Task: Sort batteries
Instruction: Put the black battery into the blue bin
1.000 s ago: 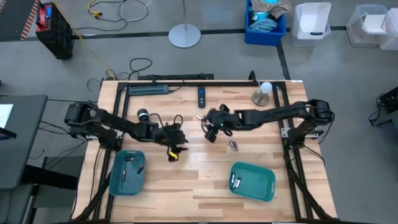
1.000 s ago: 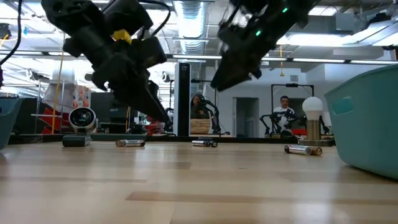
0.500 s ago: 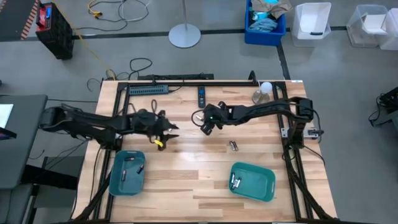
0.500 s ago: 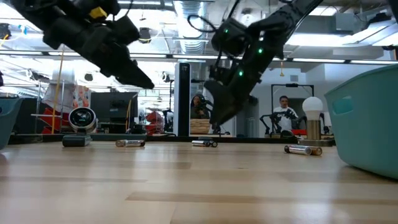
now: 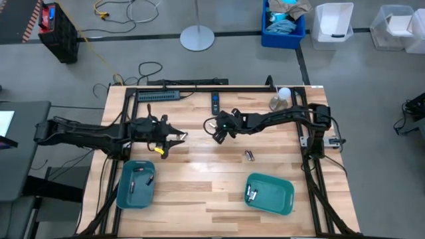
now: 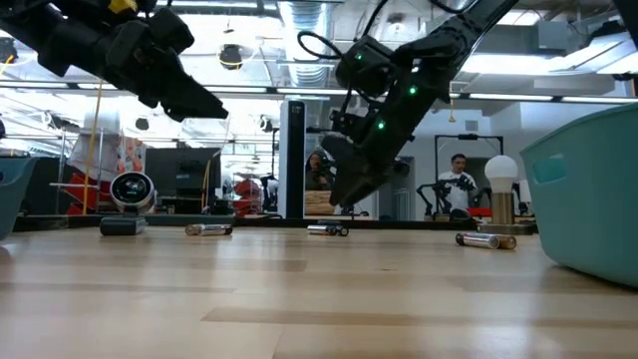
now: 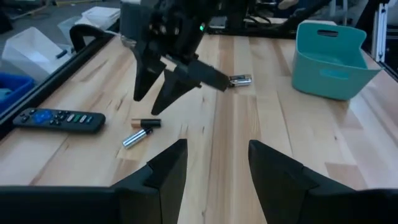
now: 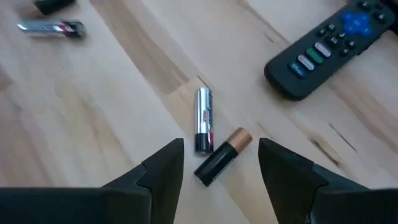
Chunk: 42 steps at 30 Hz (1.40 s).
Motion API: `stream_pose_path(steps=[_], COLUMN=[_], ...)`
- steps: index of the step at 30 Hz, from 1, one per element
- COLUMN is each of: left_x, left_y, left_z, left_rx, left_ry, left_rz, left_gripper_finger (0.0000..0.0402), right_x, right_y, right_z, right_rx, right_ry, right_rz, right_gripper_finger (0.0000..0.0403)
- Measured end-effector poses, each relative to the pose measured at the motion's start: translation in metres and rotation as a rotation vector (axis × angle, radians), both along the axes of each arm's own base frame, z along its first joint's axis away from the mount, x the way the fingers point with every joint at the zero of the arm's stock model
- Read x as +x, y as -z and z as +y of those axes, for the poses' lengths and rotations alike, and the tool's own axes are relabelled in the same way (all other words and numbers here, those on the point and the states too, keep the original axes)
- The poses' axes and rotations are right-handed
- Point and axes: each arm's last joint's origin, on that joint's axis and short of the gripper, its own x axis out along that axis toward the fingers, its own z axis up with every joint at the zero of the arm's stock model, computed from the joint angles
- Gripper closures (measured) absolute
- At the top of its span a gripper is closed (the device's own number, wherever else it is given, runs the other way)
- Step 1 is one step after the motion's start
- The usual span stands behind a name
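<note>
Right gripper [image 8: 219,163] hangs over the table's far middle with fingers spread wide and nothing in them, straddling two batteries: a silver one [image 8: 203,119] and a black-and-gold one [image 8: 221,159] lying touching, just beside the remote [image 8: 326,48]. We'd call this the approach for a pick; next we'd drop straight down on one without nudging its neighbour. Left gripper [image 7: 212,163] waits open and empty, left of centre. The teal trays [image 5: 135,186] [image 5: 269,192] already hold a few batteries, but we can't count them or read any labels from here.
</note>
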Motion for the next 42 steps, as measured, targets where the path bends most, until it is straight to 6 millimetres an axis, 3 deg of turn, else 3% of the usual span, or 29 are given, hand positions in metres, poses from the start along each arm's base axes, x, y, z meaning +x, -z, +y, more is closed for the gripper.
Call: stream_pose_path(steps=[23, 42], left_x=[0.0, -0.001], left_y=[0.0, 0.0], left_z=[0.0, 0.0], left_rx=[0.006, 0.007], left_ry=[0.001, 0.001], left_rz=[0.004, 0.006], left_gripper_finger=[0.0235, 0.0235], right_x=[-0.006, -0.007], right_y=[0.017, 0.017], right_z=[0.0, -0.001], right_rx=[-0.01, -0.03], right_ry=[0.03, 0.04], right_rz=[0.019, 0.021], right_gripper_finger=[0.0178, 0.0178])
